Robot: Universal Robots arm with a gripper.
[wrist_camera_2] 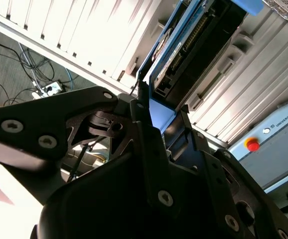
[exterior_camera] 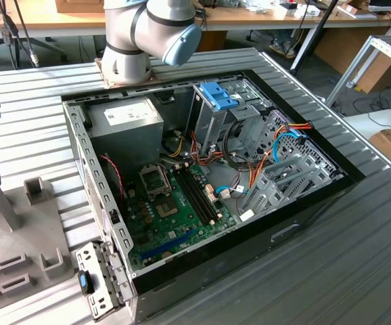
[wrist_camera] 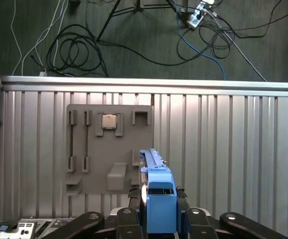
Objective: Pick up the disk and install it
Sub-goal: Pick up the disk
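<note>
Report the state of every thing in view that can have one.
gripper: shut on the disk.
disk: held on edge above the ribbed table, not yet in the case.
computer case: lying flat, side open, inside exposed.
processor chip: seated in a recess of the grey tray.

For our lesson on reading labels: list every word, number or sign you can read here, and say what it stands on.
Nothing reads whole enough to quote.
White sticker on the power-supply box: print too small.
Label on the disk, second wrist view: steeply angled, blurred.
Lettering on the grey box with the red button: cut off at the picture's edge.
Motherboard markings: too small.
</note>
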